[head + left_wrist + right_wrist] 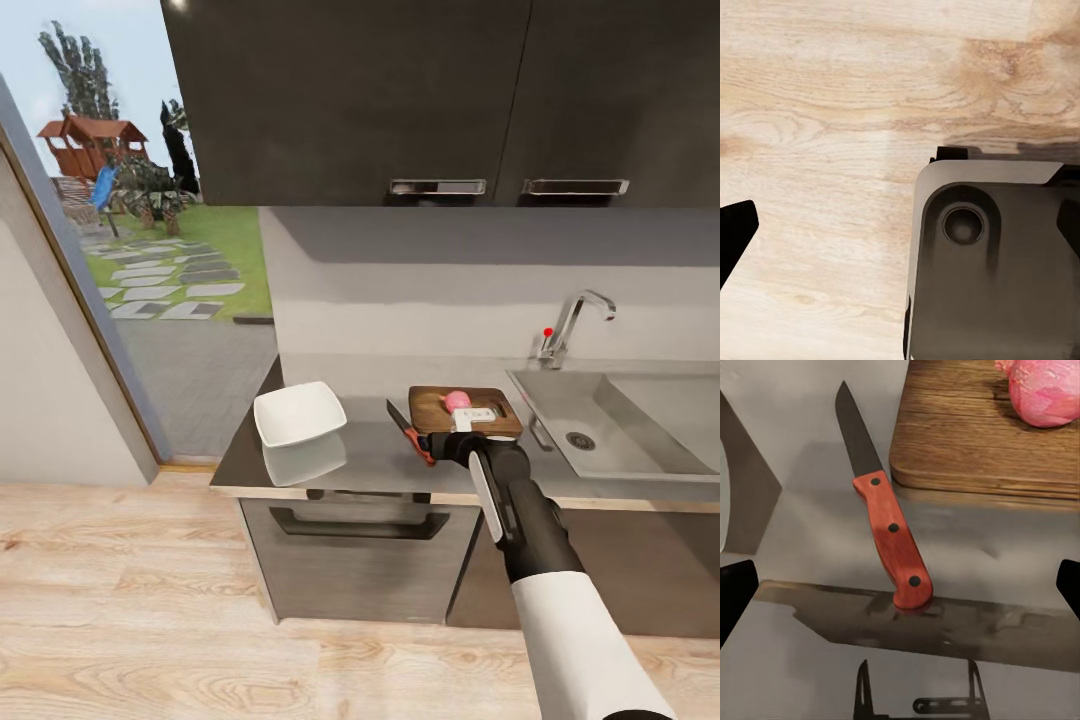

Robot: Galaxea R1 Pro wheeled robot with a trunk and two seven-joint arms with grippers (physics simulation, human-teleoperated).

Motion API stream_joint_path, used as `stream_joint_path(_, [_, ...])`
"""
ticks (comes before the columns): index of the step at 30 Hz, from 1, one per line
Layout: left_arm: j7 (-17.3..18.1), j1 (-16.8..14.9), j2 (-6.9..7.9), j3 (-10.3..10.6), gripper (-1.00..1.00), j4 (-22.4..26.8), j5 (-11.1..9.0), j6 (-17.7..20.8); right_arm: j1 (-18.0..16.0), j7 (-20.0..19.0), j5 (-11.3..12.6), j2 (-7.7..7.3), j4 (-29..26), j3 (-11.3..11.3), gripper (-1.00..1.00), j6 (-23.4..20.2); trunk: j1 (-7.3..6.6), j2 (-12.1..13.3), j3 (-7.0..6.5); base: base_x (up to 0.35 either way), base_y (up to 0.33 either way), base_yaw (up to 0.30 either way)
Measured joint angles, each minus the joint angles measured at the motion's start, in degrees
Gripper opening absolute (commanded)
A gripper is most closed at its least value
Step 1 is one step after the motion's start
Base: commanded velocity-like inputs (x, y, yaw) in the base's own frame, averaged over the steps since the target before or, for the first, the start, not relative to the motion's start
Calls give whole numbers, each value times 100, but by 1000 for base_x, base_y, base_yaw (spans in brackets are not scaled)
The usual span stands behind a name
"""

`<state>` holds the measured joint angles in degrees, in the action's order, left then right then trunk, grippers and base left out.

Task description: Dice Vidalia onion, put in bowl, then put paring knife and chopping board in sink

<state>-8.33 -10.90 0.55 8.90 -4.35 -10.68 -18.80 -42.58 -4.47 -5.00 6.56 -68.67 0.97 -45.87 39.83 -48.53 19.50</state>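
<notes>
Where the paring knife (881, 506) lies on the countertop (370, 460), its long axis runs front to back: red handle toward you at the front edge, dark blade pointing at the wall. Chopping board (436, 406) sits just right of it, Vidalia onion (457, 401) on top. Bowl (298, 412) further left, empty. Sink (640, 420) right. Right gripper (900, 585) hovers spread wide over the handle; left gripper (900, 232) also open.

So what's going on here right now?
The right gripper hovers open over the paring knife, which lies on the countertop beside the chopping board. The Vidalia onion sits whole on the board. The bowl and the sink hold nothing. The left wrist camera looks at the wooden floor.
</notes>
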Motion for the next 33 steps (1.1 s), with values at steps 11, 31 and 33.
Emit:
stream_joint_path(11, [0,0,0,1,100,0,0,1,0,1,0,-1,8,-2,100,1,0,0,0,0,0,0])
stream_joint_path(31, [0,0,0,1,100,0,0,8,0,-15,-8,-9,0,-2,100,0,0,0,20,73,44,0])
stream_joint_path(33, [0,0,0,1,100,0,0,11,0,-15,-8,-9,0,-2,100,0,0,0,36,2,0,0])
